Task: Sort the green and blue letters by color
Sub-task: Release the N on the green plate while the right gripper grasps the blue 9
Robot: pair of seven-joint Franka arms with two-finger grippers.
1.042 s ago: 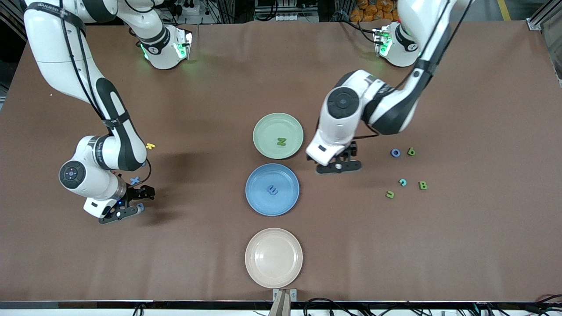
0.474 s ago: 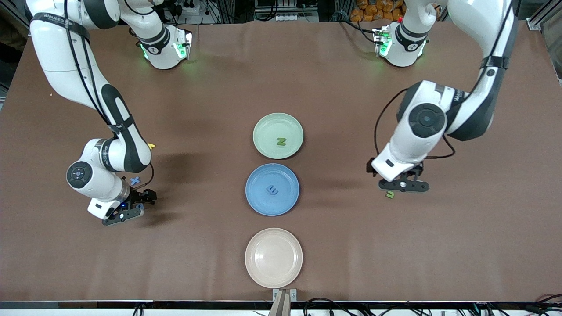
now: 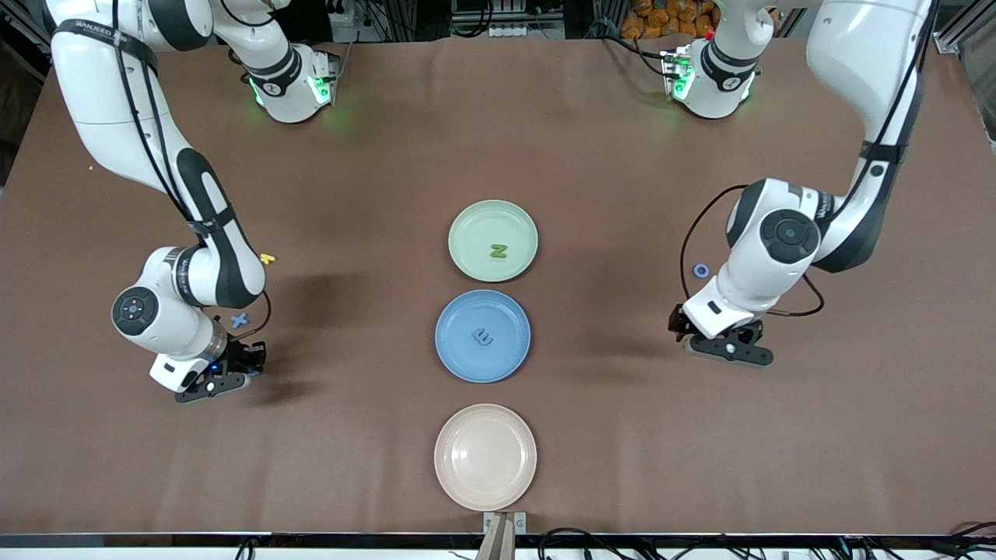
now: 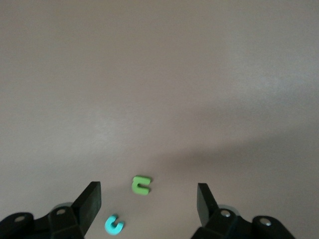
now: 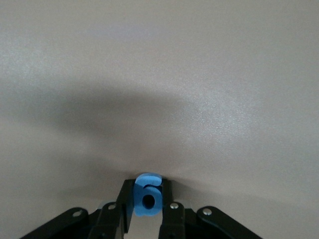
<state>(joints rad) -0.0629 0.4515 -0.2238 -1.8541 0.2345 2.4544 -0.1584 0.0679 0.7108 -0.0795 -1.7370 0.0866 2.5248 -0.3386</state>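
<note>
My right gripper (image 3: pixel 245 373) is low at the table toward the right arm's end, shut on a blue letter g (image 5: pixel 148 199) that lies flat between its fingers. A blue x (image 3: pixel 240 319) lies beside that arm. My left gripper (image 3: pixel 727 351) hangs open over a green u (image 4: pixel 141 184) and a teal letter (image 4: pixel 114 224), and both lie between its fingers (image 4: pixel 92 199). A green N (image 3: pixel 499 250) lies in the green plate (image 3: pixel 471 225). A blue E (image 3: pixel 483 337) lies in the blue plate (image 3: pixel 459 354).
A beige plate (image 3: pixel 485 456) stands nearest the front camera, in line with the other two plates. A small yellow letter (image 3: pixel 268 258) lies by the right arm's elbow. A blue ring-shaped letter (image 3: pixel 701 270) lies beside the left arm.
The left arm swung from beside the green plate toward its own end of the table and came down over the letters there. The right gripper closed on the blue g.
</note>
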